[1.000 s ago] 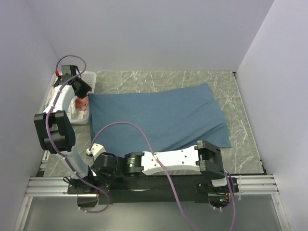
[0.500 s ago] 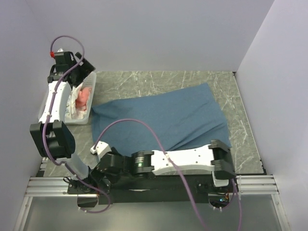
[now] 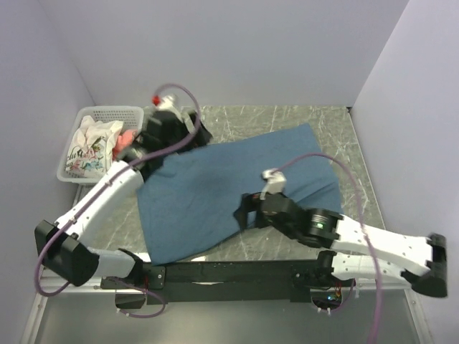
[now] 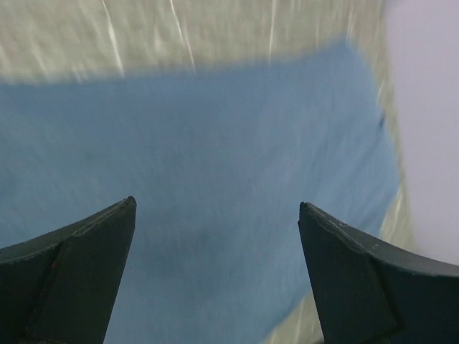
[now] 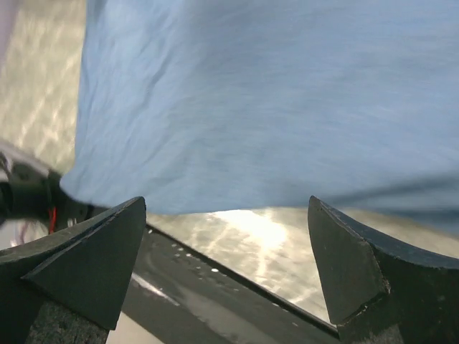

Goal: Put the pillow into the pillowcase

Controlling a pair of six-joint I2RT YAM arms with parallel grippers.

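**Pillowcase** (image 3: 237, 175) spread across the table (image 3: 287, 118), its near-left corner at the table's near edge. No pillow shows, and whether it lies inside cannot be told. Risk: a pinch catching only the top layer, or a one-sided drag, could bunch the cloth or pull it over that edge. Left fingers (image 4: 72, 279) and right fingers (image 5: 358, 279) stand wide apart, holding nothing, with cloth in front of both.

L gripper (image 4: 216, 203) off basket (image 3: 107, 113) to pillowcase (image 3: 237, 172) far corner, R gripper (image 5: 226, 200) swung over its near edge, both opened
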